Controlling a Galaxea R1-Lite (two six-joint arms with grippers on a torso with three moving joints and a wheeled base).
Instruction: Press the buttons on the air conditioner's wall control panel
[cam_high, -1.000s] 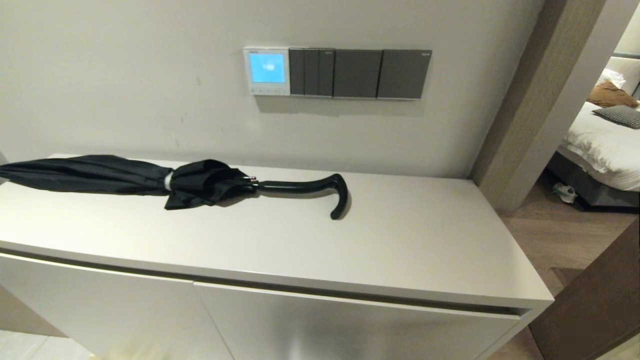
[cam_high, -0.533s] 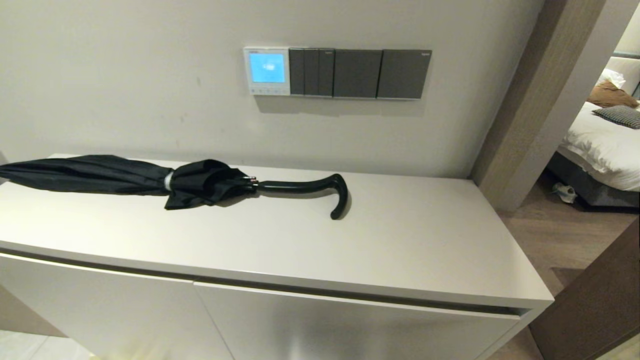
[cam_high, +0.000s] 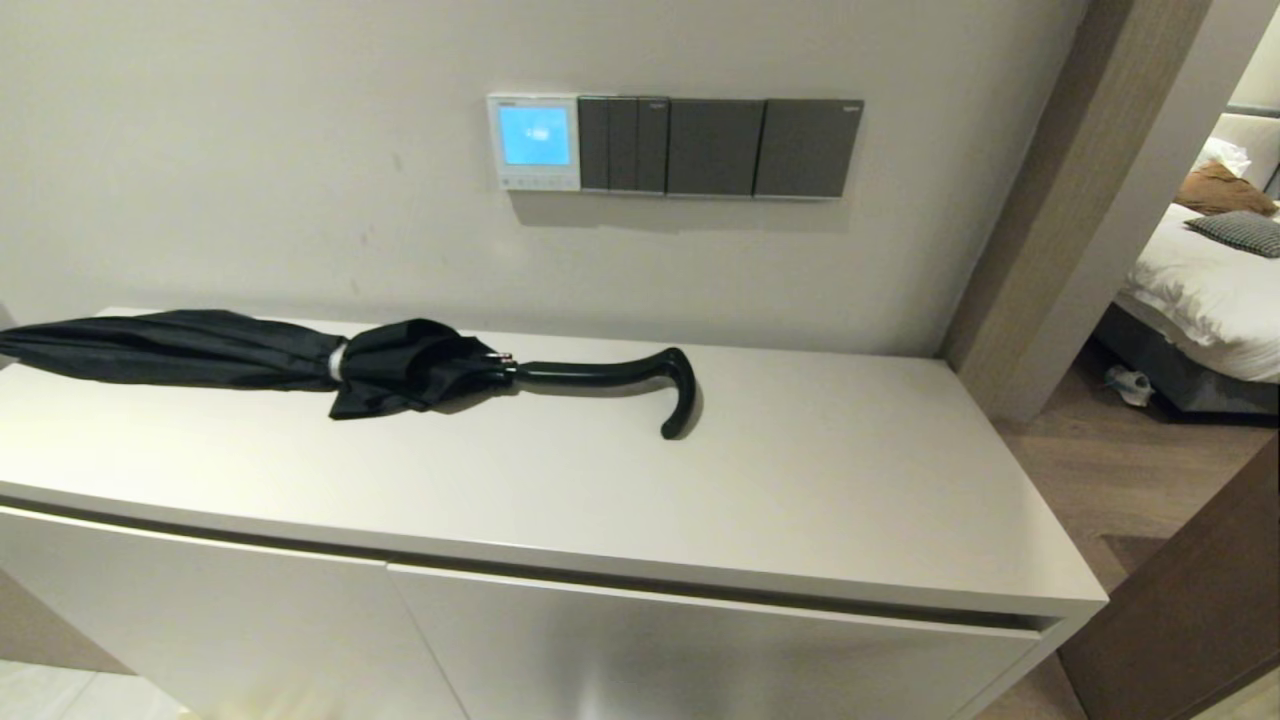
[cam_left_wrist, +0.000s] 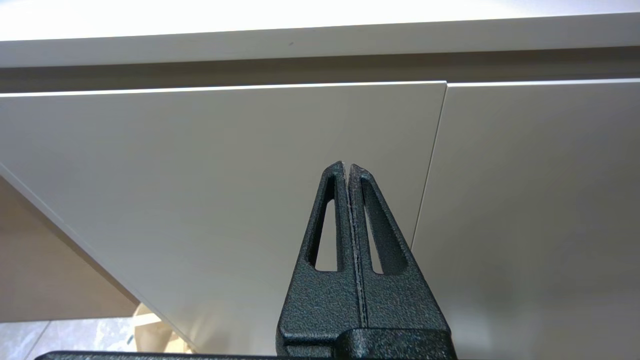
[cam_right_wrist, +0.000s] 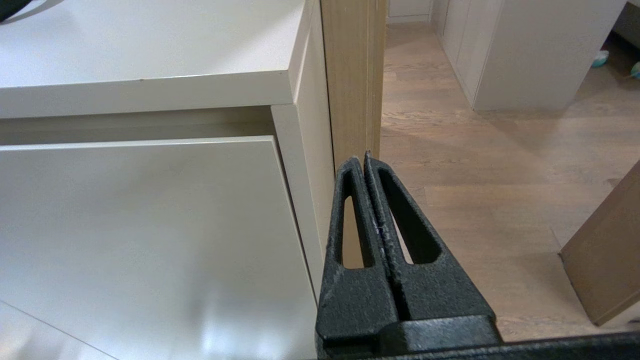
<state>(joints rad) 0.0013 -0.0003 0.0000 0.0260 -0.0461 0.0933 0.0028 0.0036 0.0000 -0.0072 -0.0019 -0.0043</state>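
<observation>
**Both grippers held low, closed**

The air conditioner's wall control panel (cam_high: 534, 141) is mounted above the cabinet (cam_high: 800, 500) — screen lit blue, buttons (cam_high: 534, 182) beneath. The left gripper (cam_left_wrist: 348, 165) and right gripper (cam_right_wrist: 363, 157) are pressed closed, empty, before the cabinet front.

Almost nothing differs across the last second in the head view, and the air conditioner's wall control panel (cam_high: 533, 141) shows no shift that can be made out. One slight change appears at the edges. Beyond the doorway, a thin dark band (cam_high: 1255, 105) shows above the pillows on the bed (cam_high: 1200, 290), just as it did a second ago. Low on the cabinet's left door (cam_high: 200, 610), a faint pale sheen (cam_high: 285, 703) sits further right than before, possibly a reflection.
</observation>
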